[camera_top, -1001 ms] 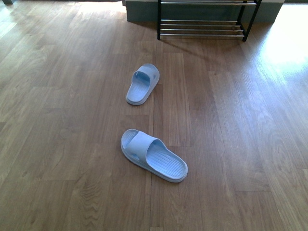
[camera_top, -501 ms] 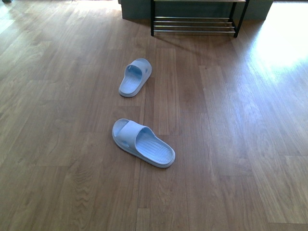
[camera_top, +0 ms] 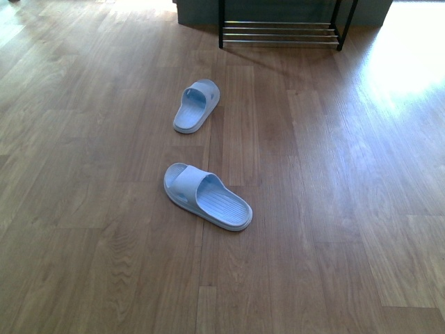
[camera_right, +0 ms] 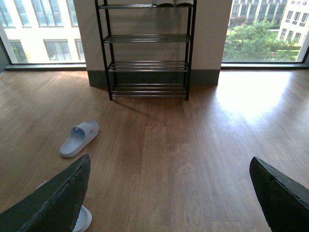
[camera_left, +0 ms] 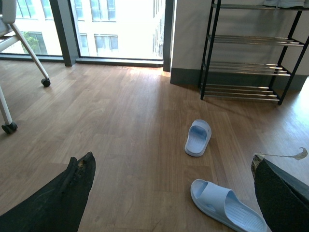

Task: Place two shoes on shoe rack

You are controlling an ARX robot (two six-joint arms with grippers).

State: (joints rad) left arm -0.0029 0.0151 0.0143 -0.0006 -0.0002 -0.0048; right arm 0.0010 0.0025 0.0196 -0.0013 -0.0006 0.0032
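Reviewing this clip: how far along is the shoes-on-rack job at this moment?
Done: nothing yet. The near slide and the far slide, both light blue, lie on the wooden floor, short of the shoe rack. In hand: nothing; the left tool and right tool are open and empty. Left: pick up each slide and set it on a rack tier.

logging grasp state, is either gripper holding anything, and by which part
Nothing is held. Left gripper and right gripper are open, empty; near slipper and far slipper lie on the floor.
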